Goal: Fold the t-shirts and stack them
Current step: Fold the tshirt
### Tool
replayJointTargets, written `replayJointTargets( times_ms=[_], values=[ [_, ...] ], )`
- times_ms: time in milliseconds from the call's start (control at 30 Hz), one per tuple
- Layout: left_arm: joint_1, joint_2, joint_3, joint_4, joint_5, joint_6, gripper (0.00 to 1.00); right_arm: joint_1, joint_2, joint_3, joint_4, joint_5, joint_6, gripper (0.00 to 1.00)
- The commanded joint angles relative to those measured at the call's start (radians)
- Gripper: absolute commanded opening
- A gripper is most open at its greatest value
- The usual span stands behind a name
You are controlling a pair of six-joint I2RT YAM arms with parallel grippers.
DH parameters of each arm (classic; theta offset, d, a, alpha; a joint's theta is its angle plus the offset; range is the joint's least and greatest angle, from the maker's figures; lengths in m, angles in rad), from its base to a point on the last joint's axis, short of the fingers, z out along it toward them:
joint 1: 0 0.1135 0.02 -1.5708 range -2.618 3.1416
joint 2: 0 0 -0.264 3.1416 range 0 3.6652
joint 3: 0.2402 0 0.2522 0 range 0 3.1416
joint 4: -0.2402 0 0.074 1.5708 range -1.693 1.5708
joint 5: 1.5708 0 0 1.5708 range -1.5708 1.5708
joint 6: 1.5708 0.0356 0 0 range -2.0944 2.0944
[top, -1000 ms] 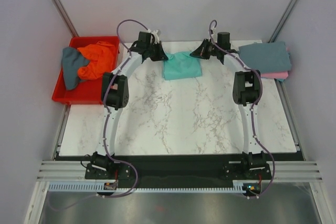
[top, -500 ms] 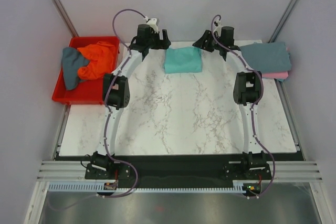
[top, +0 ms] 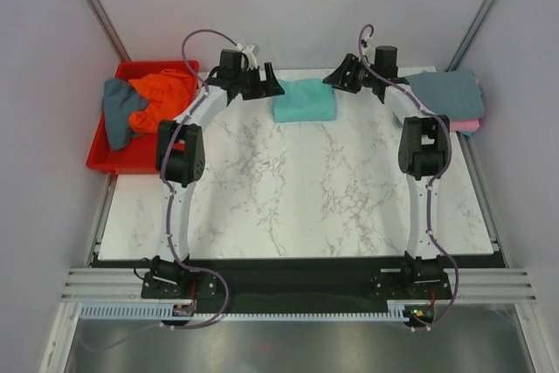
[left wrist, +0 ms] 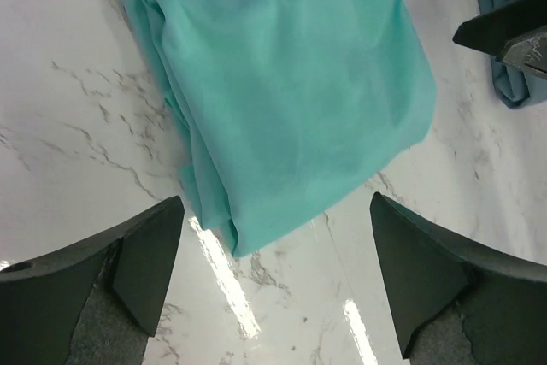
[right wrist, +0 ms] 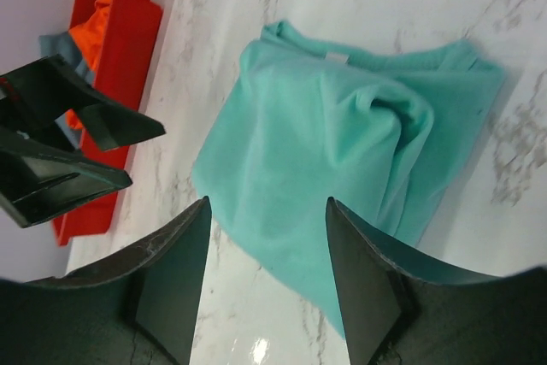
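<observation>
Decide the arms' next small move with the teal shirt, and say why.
Probably lower the right gripper and close it on the right edge of the teal shirt. The shirt lies folded, this gripper and the left gripper are open and empty, and the stack, slate shirt on pink shirt, lies to its right.

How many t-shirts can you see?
5: teal shirt folded on the table; grey-blue shirt atop pink shirt at right; orange shirt and grey shirt in the red bin. More may hide there.
</observation>
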Motion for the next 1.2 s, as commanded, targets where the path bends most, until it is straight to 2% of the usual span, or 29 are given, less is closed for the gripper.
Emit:
replayJointTargets(
  times_ms=[0, 133, 300, 700, 1067, 1167],
  values=[
    [0.011, -0.048, -0.073, -0.035, 0.183, -0.110, 0.97, 0.005, -0.028, -0.103, 0.101, -0.139, 0.135, 0.64],
    [0.023, -0.010, -0.080, -0.022, 0.214, -0.107, 0.99, 0.024, -0.021, -0.142, 0.141, -0.165, 0.158, 0.64],
    [0.033, 0.056, -0.031, -0.009, 0.188, -0.082, 0.99, 0.037, 0.038, -0.094, 0.155, -0.158, 0.183, 0.64],
    [0.022, 0.179, 0.061, 0.032, 0.085, -0.053, 0.99, 0.063, 0.136, -0.080, 0.048, -0.063, 0.111, 0.68],
    [0.000, 0.231, 0.059, 0.098, 0.191, -0.182, 0.83, 0.071, 0.119, -0.123, 0.010, -0.060, 0.082, 0.68],
    [-0.010, 0.245, 0.062, 0.129, 0.223, -0.209, 0.71, 0.068, 0.102, -0.138, 0.006, -0.060, 0.083, 0.69]
  ],
)
